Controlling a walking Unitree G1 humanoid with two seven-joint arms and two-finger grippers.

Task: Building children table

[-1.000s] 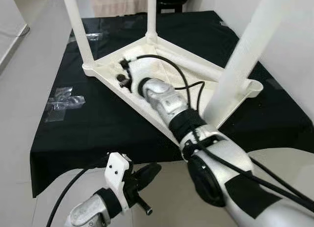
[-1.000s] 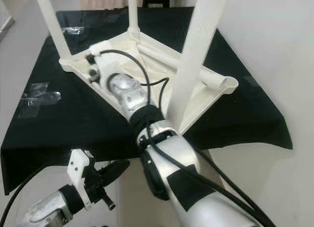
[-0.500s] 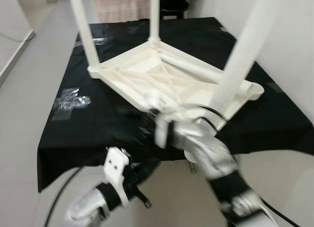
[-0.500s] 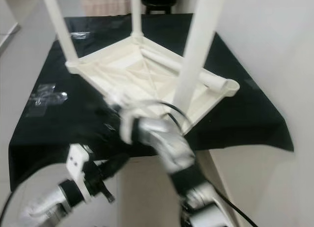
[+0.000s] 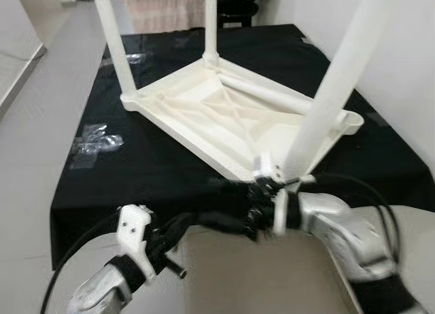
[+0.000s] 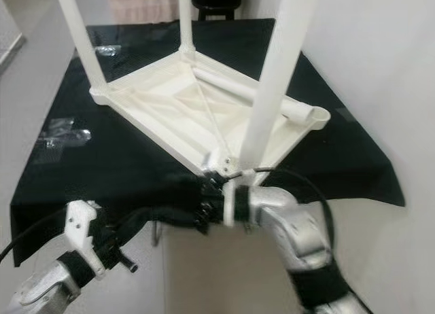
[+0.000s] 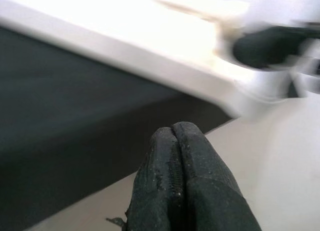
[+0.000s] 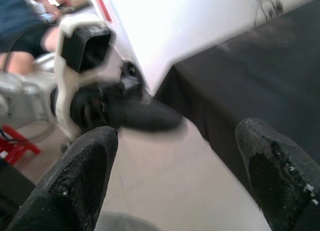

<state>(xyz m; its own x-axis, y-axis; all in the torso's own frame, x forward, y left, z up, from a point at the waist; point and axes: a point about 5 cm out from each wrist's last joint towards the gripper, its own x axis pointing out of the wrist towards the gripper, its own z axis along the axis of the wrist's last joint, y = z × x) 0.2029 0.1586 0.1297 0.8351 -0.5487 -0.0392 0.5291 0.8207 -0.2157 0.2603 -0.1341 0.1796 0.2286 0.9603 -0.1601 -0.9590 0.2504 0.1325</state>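
Children's table (image 5: 231, 117), white, inverted on a black-draped surface (image 5: 136, 164) that stands on a pale floor (image 5: 41, 124) beside a white wall (image 6: 380, 69); its top lies flat on the cloth, long axis diagonal, legs (image 5: 112, 45) pointing upward. Right gripper (image 5: 228, 219), fingers spread apart, hovers off the cloth's near edge below the table's nearest corner. Left gripper (image 7: 177, 141), fingers pressed together, sits low beside it.
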